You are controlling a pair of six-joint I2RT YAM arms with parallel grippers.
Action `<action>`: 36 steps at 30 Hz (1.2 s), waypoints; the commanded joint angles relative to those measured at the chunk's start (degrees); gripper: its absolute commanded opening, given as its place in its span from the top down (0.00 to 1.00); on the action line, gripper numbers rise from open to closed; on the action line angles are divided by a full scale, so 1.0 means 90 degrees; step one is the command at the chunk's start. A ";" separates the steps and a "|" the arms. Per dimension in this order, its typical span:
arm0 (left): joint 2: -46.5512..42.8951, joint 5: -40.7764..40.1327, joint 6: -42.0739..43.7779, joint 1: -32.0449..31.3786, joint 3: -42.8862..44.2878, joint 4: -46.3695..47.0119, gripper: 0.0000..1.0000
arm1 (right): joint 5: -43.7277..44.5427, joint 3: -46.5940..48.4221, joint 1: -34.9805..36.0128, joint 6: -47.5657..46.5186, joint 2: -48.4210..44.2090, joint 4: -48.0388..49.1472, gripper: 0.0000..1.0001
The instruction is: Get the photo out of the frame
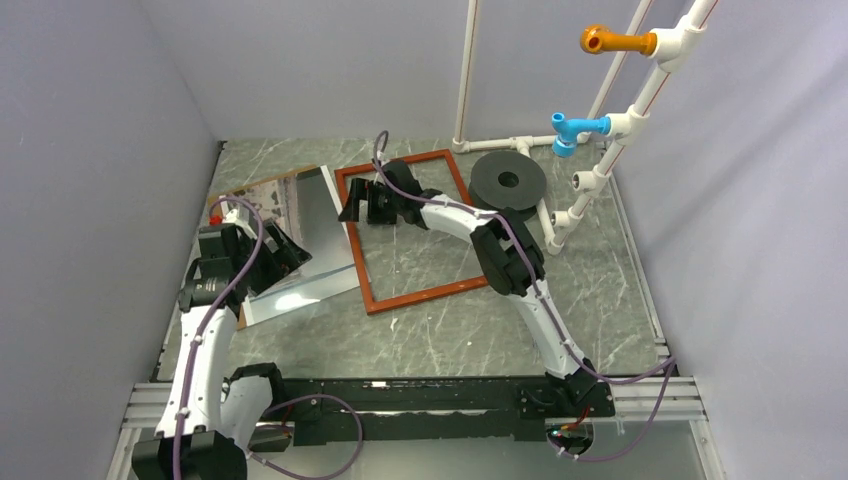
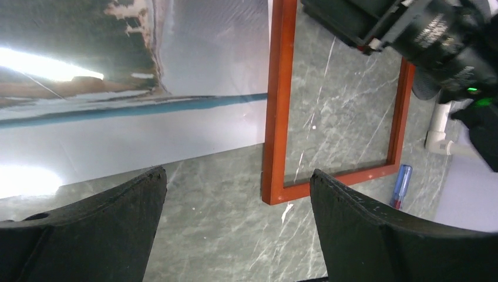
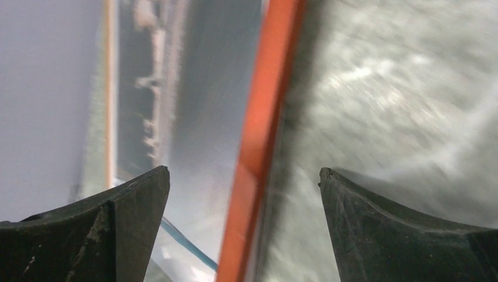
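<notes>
The frame (image 1: 425,293) is a reddish-brown wooden rectangle lying flat on the marble table, with table showing through it. The photo (image 1: 320,215) is a glossy grey sheet with a dark blotchy part, lying outside the frame against its left rail. My right gripper (image 1: 358,205) is open, its jaws on either side of the frame's left rail (image 3: 264,106), with the photo (image 3: 199,88) to the left. My left gripper (image 1: 288,250) is open and empty above the photo's near edge; the left wrist view shows the photo (image 2: 205,64) and the frame's corner (image 2: 276,117).
A brown panel edge (image 1: 250,190) shows behind the photo. A black disc (image 1: 508,182) lies right of the frame beside a white pipe rack (image 1: 600,170) with blue and orange pegs. A blue pen (image 2: 401,187) lies beyond the frame. Grey walls enclose the table.
</notes>
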 commanded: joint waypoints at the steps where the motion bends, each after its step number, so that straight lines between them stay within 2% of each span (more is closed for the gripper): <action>1: 0.0103 0.0400 -0.0280 -0.0020 -0.0342 0.0606 0.06 | 0.1799 -0.0093 0.0212 -0.1911 -0.1304 -0.2804 0.00; 5: 0.0708 0.0470 -0.0468 -0.0011 -0.0466 0.1016 0.06 | 0.3104 -0.1089 0.0887 -0.2340 -0.2125 -0.3242 0.02; 9: 0.1636 0.0539 -0.0802 0.0092 -0.0288 0.1289 0.06 | 0.4112 -0.1785 0.1661 -0.2278 -0.2459 -0.3454 0.18; 12: 0.2436 0.0620 -0.0728 0.0187 0.0059 0.1241 0.07 | 0.4404 -0.2211 0.2021 -0.2330 -0.2564 -0.3280 0.20; 16: 0.2902 0.0532 -0.0892 0.0427 0.0035 0.1437 0.08 | 0.4609 -0.2269 0.2306 -0.2361 -0.2441 -0.3345 0.19; 19: 0.3072 0.0135 -0.0998 0.0683 -0.0029 0.1434 0.08 | 0.5059 -0.2159 0.2432 -0.2340 -0.2270 -0.3599 0.20; 21: 0.3259 0.0060 -0.0999 0.0831 -0.0033 0.1392 0.08 | 0.5370 -0.2207 0.2472 -0.2265 -0.2229 -0.3665 0.28; 24: 0.3419 -0.0137 -0.0959 0.1008 -0.0103 0.1373 0.08 | 0.5459 -0.2483 0.2475 -0.2261 -0.2333 -0.3552 0.51; 26: 0.3488 -0.0098 -0.1028 0.1125 -0.0195 0.1437 0.08 | 0.5391 -0.2697 0.2450 -0.2295 -0.2492 -0.3403 0.60; 30: 0.3665 -0.0195 -0.1021 0.1275 -0.0204 0.1401 0.08 | 0.5217 -0.2997 0.2409 -0.2375 -0.2871 -0.3183 0.68; 36: 0.3673 -0.0290 -0.0973 0.1493 -0.0262 0.1385 0.08 | 0.5036 -0.3262 0.2194 -0.2358 -0.3330 -0.3174 0.71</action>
